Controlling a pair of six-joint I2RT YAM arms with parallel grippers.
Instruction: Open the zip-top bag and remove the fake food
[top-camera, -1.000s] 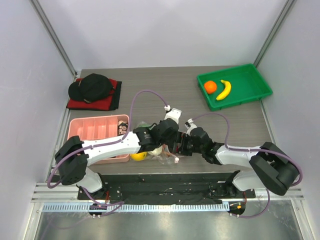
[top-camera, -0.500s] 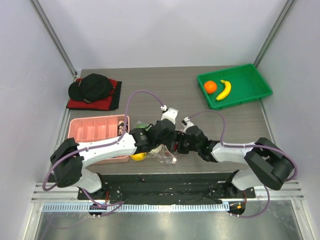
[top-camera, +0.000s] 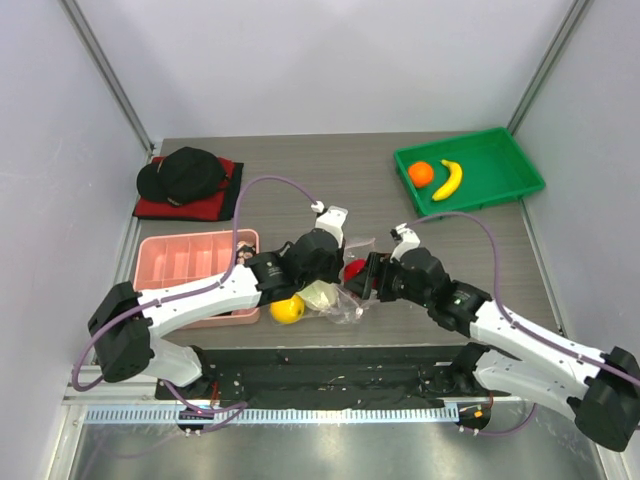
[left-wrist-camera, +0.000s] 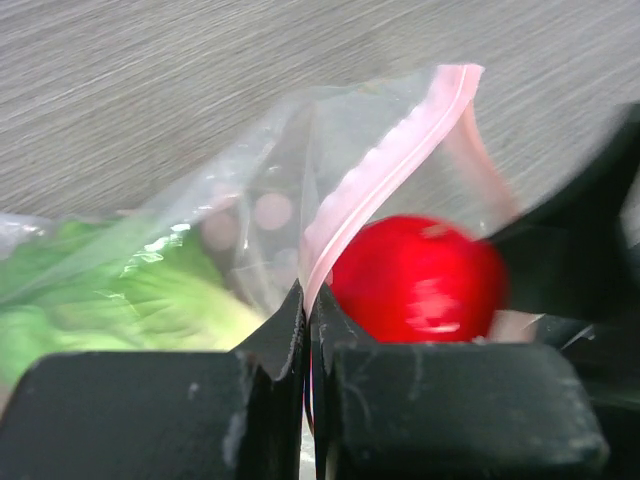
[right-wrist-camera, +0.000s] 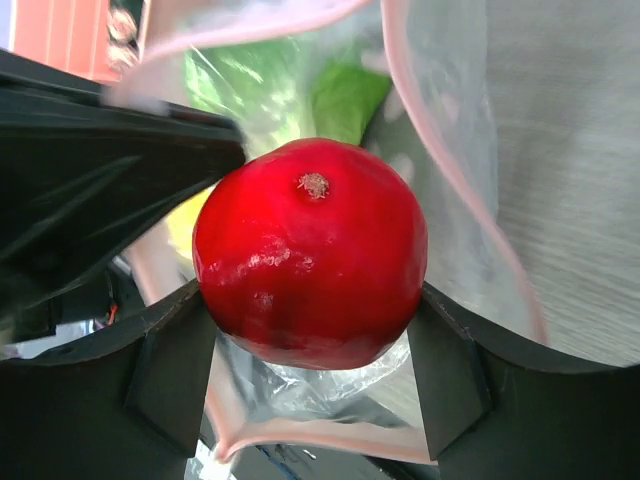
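We see our left pincer (left-wrist-camera: 308, 325) clamped shut on the pink zip edge of the zip-top bag (left-wrist-camera: 240, 190), which lies near the worktop's (top-camera: 300, 190) front edge. Our right pincer (right-wrist-camera: 312, 340) grips the red round fruit (right-wrist-camera: 310, 250) at the bag's open mouth. The cabbage (left-wrist-camera: 110, 300) sits inside. 1 orange (top-camera: 421, 173) and 1 banana (top-camera: 448, 180) lie in the green tray (top-camera: 505, 150).

The left end effector (left-wrist-camera: 307, 300) has its two black fingers pressed together on the pink zip strip (left-wrist-camera: 390, 150) of the zip-top bag (left-wrist-camera: 250, 170). A red round fruit (left-wrist-camera: 415, 280) sits just right of the strip. A green cabbage (left-wrist-camera: 110, 290) shows through the plastic at left. The grey table (left-wrist-camera: 200, 70) lies beyond.
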